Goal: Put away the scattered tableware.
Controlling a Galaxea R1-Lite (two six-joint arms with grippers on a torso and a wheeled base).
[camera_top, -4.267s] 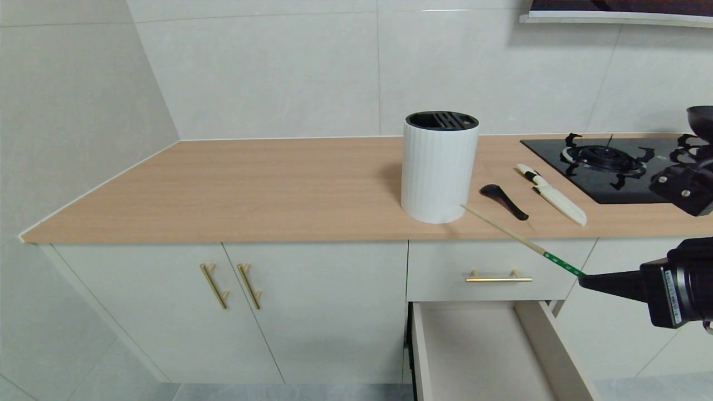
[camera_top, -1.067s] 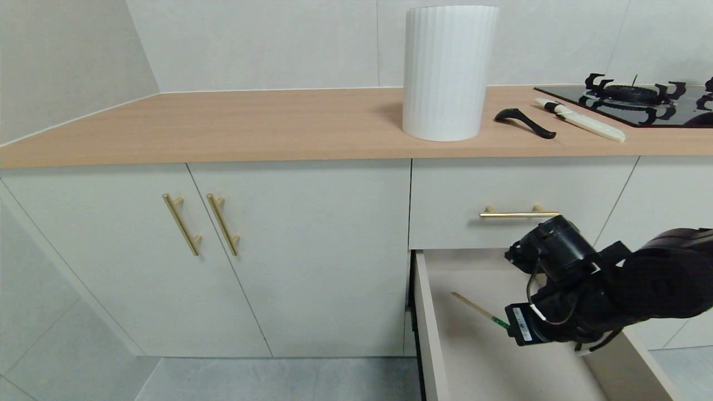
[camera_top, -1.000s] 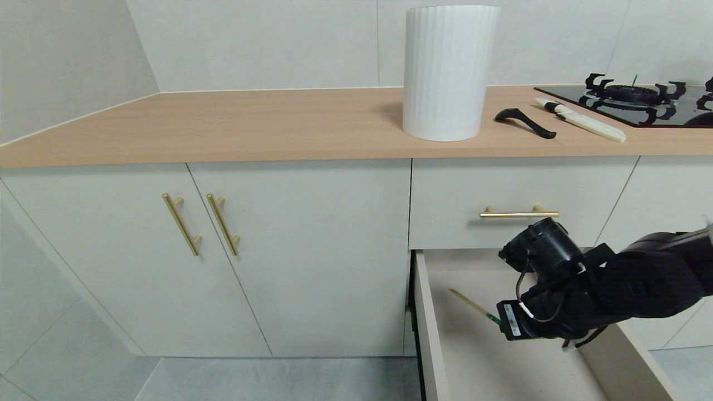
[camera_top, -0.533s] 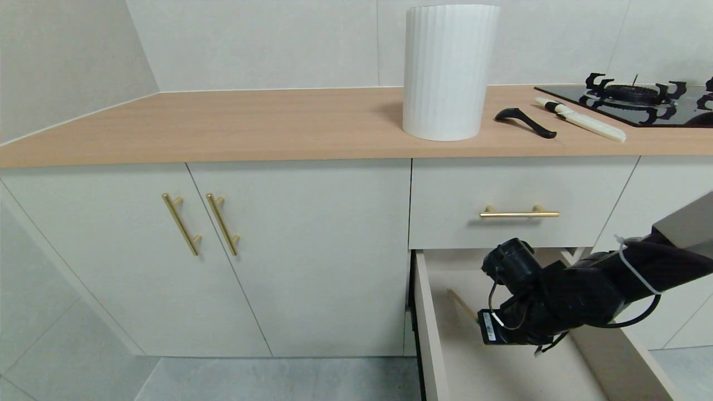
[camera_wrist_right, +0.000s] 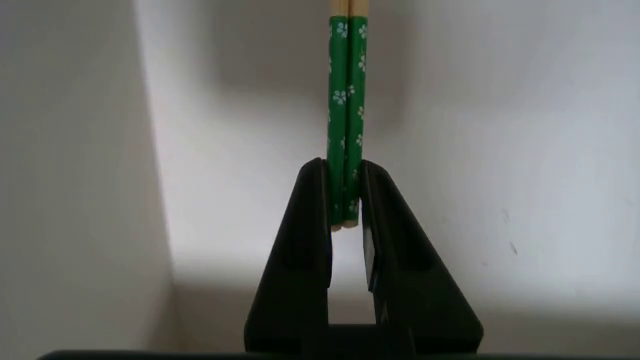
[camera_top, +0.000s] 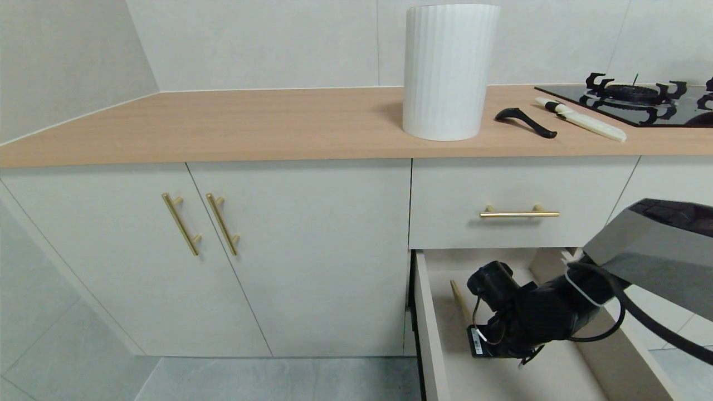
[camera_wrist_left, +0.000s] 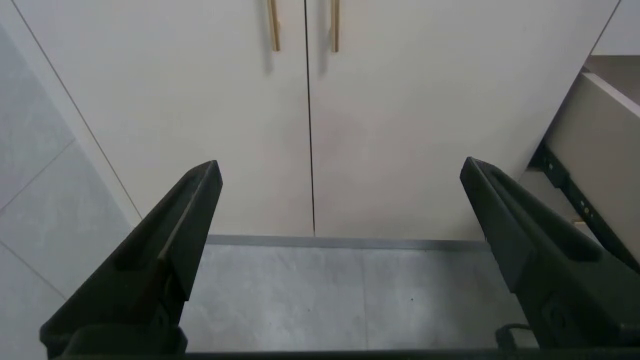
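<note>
Low on the left side, the left end effector hangs with its fingers spread wide and nothing between them, facing the cabinet doors near the floor, well apart from the work. Further right, on the desk, the white ribbed holder stands near the front edge. Below it, the open drawer holds the chopsticks, which run close along its left wall with the tips toward the back left corner. The right end effector is closed narrow on the pair at the green patterned end. I judge the chopsticks light, stiff and smooth, so a pinch at one end lets them swing or roll against each other. A flat release low in the drawer seems safer, though I cannot tell if they already touch the bottom. Room is tight here, with the left wall just beside the sticks and the closed drawer front with its handle above the arm. The way out is up and toward the drawer's open front. Right of the holder, near the desk's front edge, lie the black spoon and the knife, apart from each other. Both look light and rigid. The knife is best taken at its handle end, and the stove beside it leaves little space at that side.
</note>
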